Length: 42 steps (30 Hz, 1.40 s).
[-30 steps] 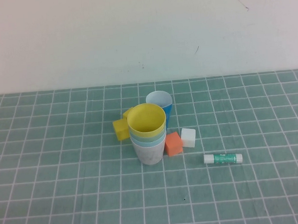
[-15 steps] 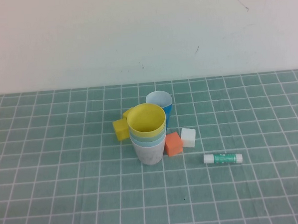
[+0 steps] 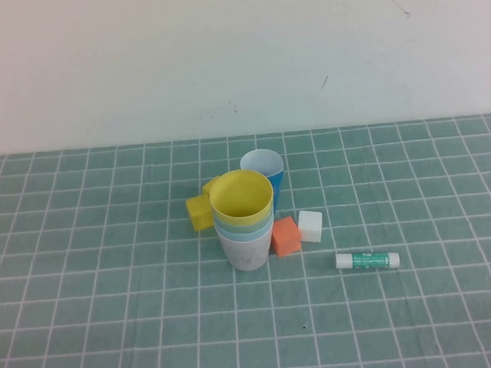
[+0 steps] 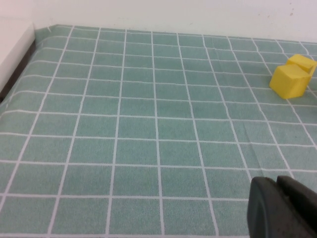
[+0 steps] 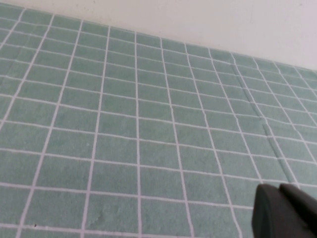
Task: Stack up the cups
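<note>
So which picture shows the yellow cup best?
The high view: the yellow cup sits on top of the stack of cups, its whole rim showing. The left wrist view shows only two yellow cubes and the shut left gripper; the right wrist view shows just cloth and the shut right gripper.

Cups and blocks close together in the middle of the table

A stack of cups (image 3: 246, 225) stands on the table (image 3: 87, 308), one cup inside the next. One more cup (image 3: 263, 171) stands alone just behind the stack. Two blocks (image 3: 200, 206) sit touching each other at the stack's left side. Another block (image 3: 285, 236) sits against the stack's right side, and a fourth block (image 3: 310, 226) sits just right of that one. A glue stick (image 3: 367, 260) lies flat further right and nearer the front.
</note>
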Tool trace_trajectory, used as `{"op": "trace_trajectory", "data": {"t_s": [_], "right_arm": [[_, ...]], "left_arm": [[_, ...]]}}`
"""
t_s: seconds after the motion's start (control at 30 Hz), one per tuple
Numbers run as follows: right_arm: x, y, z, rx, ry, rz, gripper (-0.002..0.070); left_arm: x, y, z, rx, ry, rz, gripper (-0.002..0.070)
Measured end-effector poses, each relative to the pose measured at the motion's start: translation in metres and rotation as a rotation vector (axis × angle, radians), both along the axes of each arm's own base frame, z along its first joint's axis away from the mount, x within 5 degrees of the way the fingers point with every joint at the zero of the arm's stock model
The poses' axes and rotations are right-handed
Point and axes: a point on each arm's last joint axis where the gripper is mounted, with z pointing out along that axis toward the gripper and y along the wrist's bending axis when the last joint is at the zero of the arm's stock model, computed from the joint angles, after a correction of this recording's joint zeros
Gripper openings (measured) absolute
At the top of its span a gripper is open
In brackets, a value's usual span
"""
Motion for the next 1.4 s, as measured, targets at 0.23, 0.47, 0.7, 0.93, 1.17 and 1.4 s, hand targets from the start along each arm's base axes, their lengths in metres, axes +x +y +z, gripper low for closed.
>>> {"op": "trace_trajectory", "data": {"t_s": [0.23,0.47,0.7,0.93,1.17,1.4], "right_arm": [[-0.0004,0.0,-0.0004,-0.001,0.01,0.0,-0.0001],[-0.0004,0.0,-0.0006,0.005,0.011,-0.002,-0.0001],[-0.0006,0.0,-0.0006,0.038,0.01,-0.013,-0.0001],[-0.0006,0.0001,-0.0006,0.049,0.008,-0.014,-0.0002],[0.0,0.0041,-0.0006,0.086,0.006,0.051,-0.0002],[-0.0001,0.0042,-0.0008,0.096,0.007,0.05,-0.0002]], "left_arm": [[0.0,0.0,0.0,0.0,0.0,0.0,-0.0002],[0.0,0.0,0.0,0.0,0.0,0.0,-0.0002],[0.0,0.0,0.0,0.0,0.0,0.0,-0.0002],[0.0,0.0,0.0,-0.003,0.0,0.001,-0.0002],[0.0,0.0,0.0,-0.003,0.0,0.001,-0.0002],[0.0,0.0,0.0,-0.003,0.0,0.001,-0.0002]]}}
